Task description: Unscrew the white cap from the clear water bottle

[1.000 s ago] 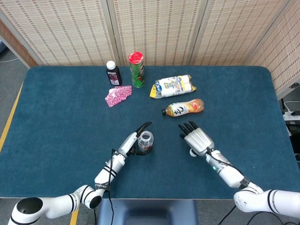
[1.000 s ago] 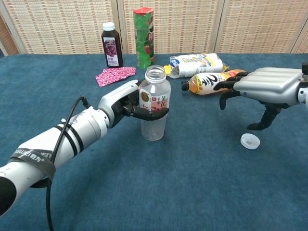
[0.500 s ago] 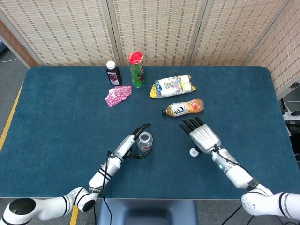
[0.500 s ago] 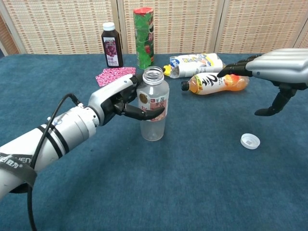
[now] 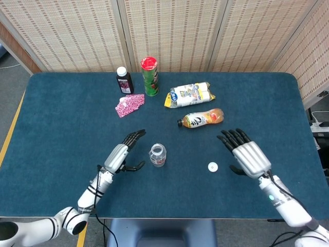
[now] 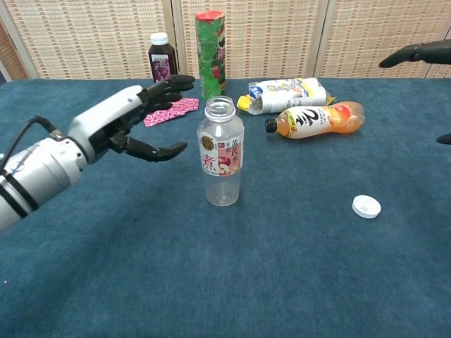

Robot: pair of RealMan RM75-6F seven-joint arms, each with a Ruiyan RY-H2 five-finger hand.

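both hands [image 5: 119,156] [image 5: 248,157] open, white cap [image 6: 366,206] off

Clear water bottle [image 6: 221,156] upright, mouth open; white cap [image 6: 366,206] apart on the table.

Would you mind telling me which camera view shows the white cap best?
The chest view: the white cap lies large and unobstructed on the table, its rim visible. In the head view the cap is only a small white dot.
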